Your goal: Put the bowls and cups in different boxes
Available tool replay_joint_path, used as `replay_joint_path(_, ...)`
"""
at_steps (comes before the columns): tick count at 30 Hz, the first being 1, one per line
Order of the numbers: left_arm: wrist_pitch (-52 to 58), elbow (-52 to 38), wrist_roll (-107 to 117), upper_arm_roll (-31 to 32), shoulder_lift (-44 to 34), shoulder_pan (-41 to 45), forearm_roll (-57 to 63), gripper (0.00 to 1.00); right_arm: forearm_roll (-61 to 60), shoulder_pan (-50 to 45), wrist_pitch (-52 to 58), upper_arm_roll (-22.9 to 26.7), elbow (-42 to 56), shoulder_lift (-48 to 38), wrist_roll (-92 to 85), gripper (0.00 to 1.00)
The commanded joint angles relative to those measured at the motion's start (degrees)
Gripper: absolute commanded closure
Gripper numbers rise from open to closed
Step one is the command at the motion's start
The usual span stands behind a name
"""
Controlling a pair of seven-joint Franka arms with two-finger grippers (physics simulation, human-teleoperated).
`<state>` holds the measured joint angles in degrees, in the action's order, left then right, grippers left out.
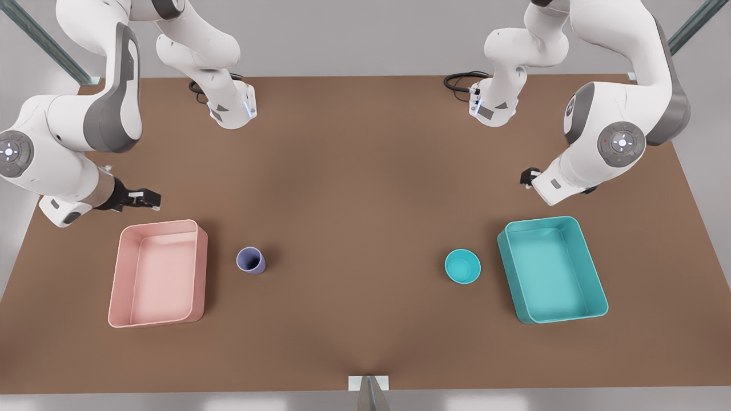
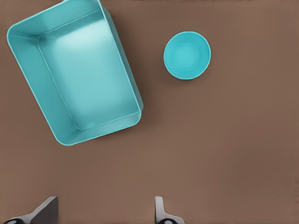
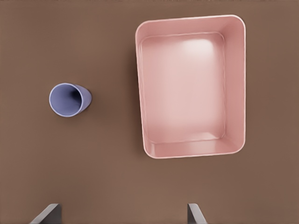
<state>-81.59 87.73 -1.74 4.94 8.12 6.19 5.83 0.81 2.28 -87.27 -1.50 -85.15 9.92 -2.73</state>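
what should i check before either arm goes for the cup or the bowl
1. Cup upright and free to grasp: ok, it stands alone on the table beside the pink box.
2. Bowl upright and free: ok, it sits open side up next to the teal box, not touching it.
3. Both boxes empty: ok, nothing lies in either.
4. Left pincer open: ok, its fingers stand well apart above bare table near the teal box.
5. Right pincer open: ok, its fingers are spread, above the table near the pink box.
6. Either pincer already over its target: not ok, both are off to the side.
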Motion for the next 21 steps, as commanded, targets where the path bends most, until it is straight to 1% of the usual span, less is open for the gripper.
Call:
replay_joint_path(1, -0.76, -0.02, 3.76, -0.02, -0.04, -0.04, -0.03, 0.00, -0.19, 0.10, -0.89, 0.00, -0.10, 0.01, -0.61, 0.00)
replay_joint_path(3, -1.38, -0.02, 3.76, -0.11, 1.19, 1.01, -0.64, 0.00, -0.90, 0.10, -0.80, 0.00, -0.10, 0.10, -0.70, 0.00)
replay_joint_path(4, -4.54, -0.10, 3.93, -0.02, 4.53, 3.12, -0.47, 0.00, -0.72, 0.10, -0.71, 0.00, -0.28, 0.63, -0.70, 0.00)
replay_joint_path(5, -14.62, -0.02, 3.93, -0.11, 8.30, 5.41, -0.38, 0.00, -0.72, -0.43, -1.33, -0.17, 0.16, 2.12, -0.78, 0.00)
replay_joint_path(6, -18.24, -0.02, 4.02, -0.19, 10.76, 5.32, -0.29, 0.00, -0.63, -0.60, -2.20, -0.44, 1.47, 4.39, -0.79, 0.00)
replay_joint_path(7, -24.93, -0.19, 4.72, -0.11, 14.72, 5.50, -0.21, 0.00, -0.11, -2.80, -2.38, -0.53, 5.95, 9.41, -0.70, 0.00)
replay_joint_path(8, -28.45, -3.70, 6.30, -0.02, 21.13, 8.57, -0.20, 0.00, -0.10, -4.47, -3.44, -0.53, 9.21, 12.67, -0.70, 0.00)
replay_joint_path(9, -28.98, -5.91, 9.47, -0.02, 25.01, 10.95, -0.21, 0.00, -0.19, -5.09, -6.16, -0.53, 9.39, 14.34, -0.70, 0.00)
replay_joint_path(10, -32.58, -6.87, 9.91, -0.11, 28.43, 12.27, -0.12, 0.00, -0.19, -5.18, -9.50, -0.53, 9.48, 15.83, -0.70, 0.00)
replay_joint_path(11, -33.19, -12.06, 9.91, 0.33, 33.62, 12.88, 1.99, 0.00, -0.19, -5.62, -11.78, -0.53, 9.39, 17.50, -0.70, 0.00)
replay_joint_path(13, -38.64, -11.18, 9.82, 0.33, 34.68, 13.32, 2.34, 0.00, -0.81, -6.23, -16.62, -0.53, 8.95, 20.84, -0.61, 0.00)
replay_joint_path(14, -40.40, -10.65, 9.73, 0.33, 35.03, 13.58, 4.28, 0.00, -0.28, -7.81, -19.43, -0.53, 7.90, 22.43, 2.11, 0.00)
replay_joint_path(15, -44.35, -8.11, 9.82, 0.33, 35.12, 13.67, 4.37, 0.00, -0.10, -9.57, -21.89, -0.53, 6.67, 23.04, 5.45, 0.00)
replay_joint_path(18, -44.36, -3.10, 10.17, 0.16, 34.94, 14.64, 5.07, 0.00, -1.25, -12.12, -25.67, -0.61, 3.41, 24.18, 14.67, 0.00)
replay_joint_path(19, -44.01, -1.07, 14.56, 0.16, 34.94, 14.64, 5.07, 0.00, -1.51, -12.21, -27.08, -0.61, 1.84, 24.36, 15.21, 0.00)
replay_joint_path(21, -43.57, -0.37, 17.12, 0.16, 35.03, 14.90, 5.07, 0.00, -3.09, -12.12, -30.59, -0.61, -2.30, 23.13, 15.12, 0.00)
